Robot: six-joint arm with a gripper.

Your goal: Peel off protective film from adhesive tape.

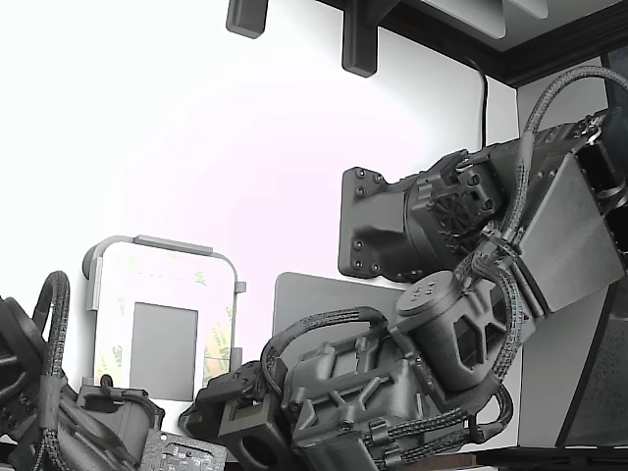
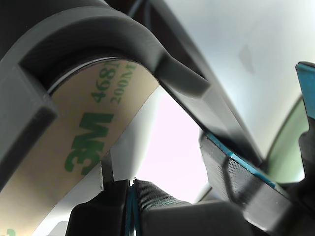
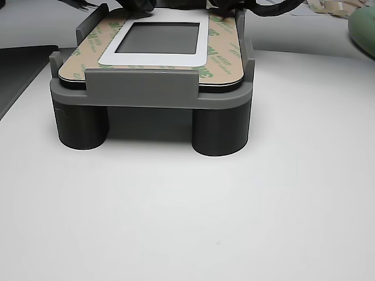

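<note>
Sitting on a grey holder [image 3: 140, 88] with two round legs is a white panel [image 3: 153, 60] with a grey square patch [image 3: 163, 37] in its middle. Around that panel runs the protective film [image 3: 218, 55], tan with green 3M marks, lying mostly flat over the adhesive tape but bent up near the gripper. Black arm parts and cables [image 1: 392, 383] block the near end of the holder in the exterior view. Close up, the gripper [image 2: 132, 194] has its dark fingers [image 2: 106, 204] pressed together beside the film's edge; I cannot tell if they pinch it.
</note>
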